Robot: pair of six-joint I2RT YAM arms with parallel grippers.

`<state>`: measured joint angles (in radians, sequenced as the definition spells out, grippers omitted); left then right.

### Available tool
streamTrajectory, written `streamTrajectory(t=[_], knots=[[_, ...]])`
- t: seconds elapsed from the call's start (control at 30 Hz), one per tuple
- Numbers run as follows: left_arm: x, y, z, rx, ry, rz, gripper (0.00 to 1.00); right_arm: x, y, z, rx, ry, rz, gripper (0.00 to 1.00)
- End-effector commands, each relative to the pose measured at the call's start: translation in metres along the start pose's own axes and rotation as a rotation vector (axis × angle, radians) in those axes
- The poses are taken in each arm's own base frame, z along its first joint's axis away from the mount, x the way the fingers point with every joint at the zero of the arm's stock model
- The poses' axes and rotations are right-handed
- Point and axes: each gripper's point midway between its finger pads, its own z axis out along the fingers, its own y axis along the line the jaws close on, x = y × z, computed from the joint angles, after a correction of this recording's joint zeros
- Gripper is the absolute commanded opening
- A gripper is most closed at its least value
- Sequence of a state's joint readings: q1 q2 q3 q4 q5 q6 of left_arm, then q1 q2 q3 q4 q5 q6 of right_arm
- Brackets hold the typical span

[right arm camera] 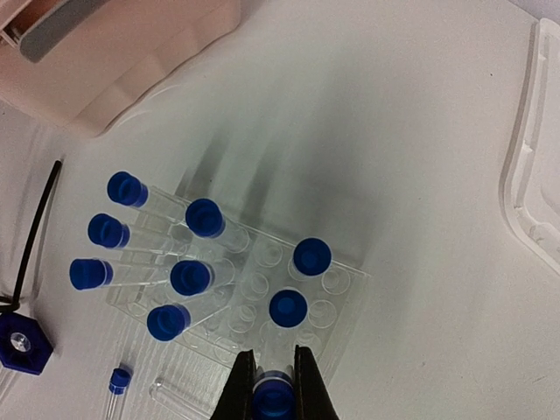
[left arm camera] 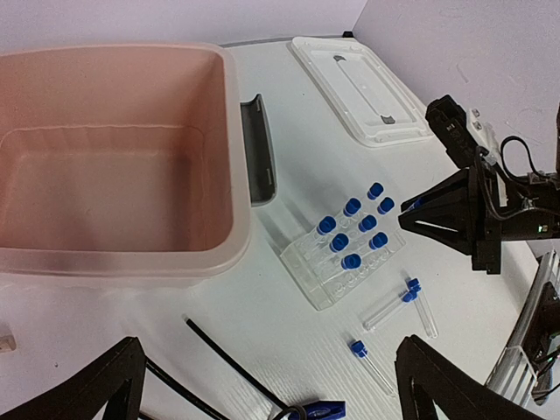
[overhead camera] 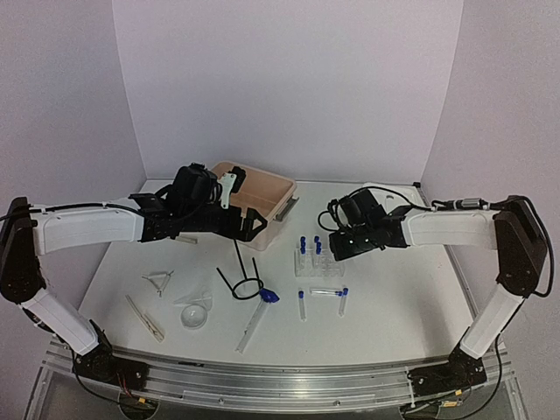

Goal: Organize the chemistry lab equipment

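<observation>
**Figure: Two pincers over the lab bench, the right one closed on a tube at the rack**

The white table (overhead camera: 394, 306) carries every item. The largest is the beige plastic tub (overhead camera: 262, 188), open-topped, at the back centre. A white rectangular lid (left arm camera: 359, 83) lies flat to its right, well apart from it.

My left pincer (overhead camera: 252, 223) hangs released, jaws spread wide and grasping nothing, at the tub's near corner. Beneath it the black wire ring stand (overhead camera: 236, 261) lies on the table in front of the tub.

Right of the stand, the clear tube rack (overhead camera: 313, 261) sits near the tub's right corner. It holds 8 blue-capped tubes (right arm camera: 191, 276).

My right pincer (right arm camera: 273, 359) is clenched on the blue cap of a 9th tube (right arm camera: 273, 398), at the rack's edge nearest that arm. Whether this tube's foot sits in a hole I cannot tell.

Left of the stand lie the clear funnel (overhead camera: 194, 313) and, nearer the table's left front, the wooden clamp (overhead camera: 145, 318). A blue-tipped clear rod (overhead camera: 252, 322) lies slanted in front of the stand, its blue end just beside the ring.

3 loose blue-capped tubes (overhead camera: 342, 300) lie flat in front of the rack, apart from it.
</observation>
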<state>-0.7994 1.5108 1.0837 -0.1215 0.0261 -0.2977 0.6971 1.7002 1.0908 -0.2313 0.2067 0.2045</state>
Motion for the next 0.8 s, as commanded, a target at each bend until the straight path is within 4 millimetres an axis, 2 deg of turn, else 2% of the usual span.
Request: streamTrajectory(t=[0.0,0.77], knots=[[-0.014,-0.004,-0.002,0.015,-0.042,-0.014,1.00,-0.017,0.006,0.000,-0.013,-0.045,-0.014,0.03],[-0.005,0.001,-0.002,0.002,-0.041,-0.030,1.00,-0.007,0.005,0.011,-0.009,-0.039,-0.039,0.07]])
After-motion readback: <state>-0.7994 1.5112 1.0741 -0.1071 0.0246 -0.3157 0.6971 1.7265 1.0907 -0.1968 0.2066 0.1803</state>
